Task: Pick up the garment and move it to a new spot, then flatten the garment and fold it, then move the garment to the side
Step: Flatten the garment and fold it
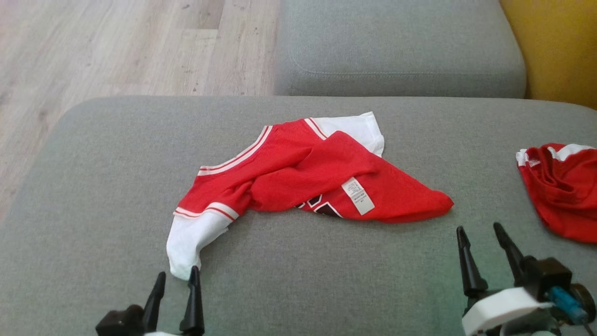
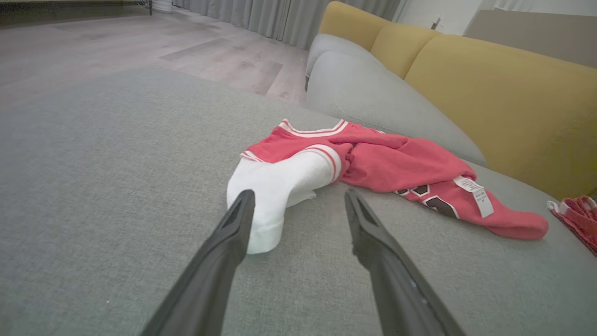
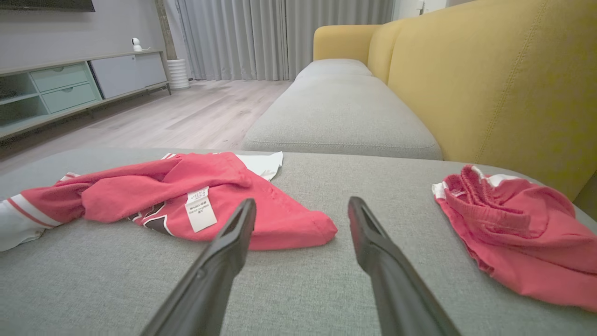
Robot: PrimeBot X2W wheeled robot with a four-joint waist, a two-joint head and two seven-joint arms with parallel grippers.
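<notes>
The red garment (image 1: pixel 308 177) is seen crumpled at the middle of the grey cushion (image 1: pixel 93 196), its label (image 1: pixel 358 196) turned up and one white sleeve (image 1: pixel 191 238) stretched toward the left gripper (image 1: pixel 177 272), whose fingers are spread wide with nothing held. The right gripper (image 1: pixel 479 227) is likewise spread and empty, near the garment's hem and a second red piece (image 1: pixel 564 191).

Soft, even light, faint shadows — wrist views bend at edges, colours paler.
</notes>
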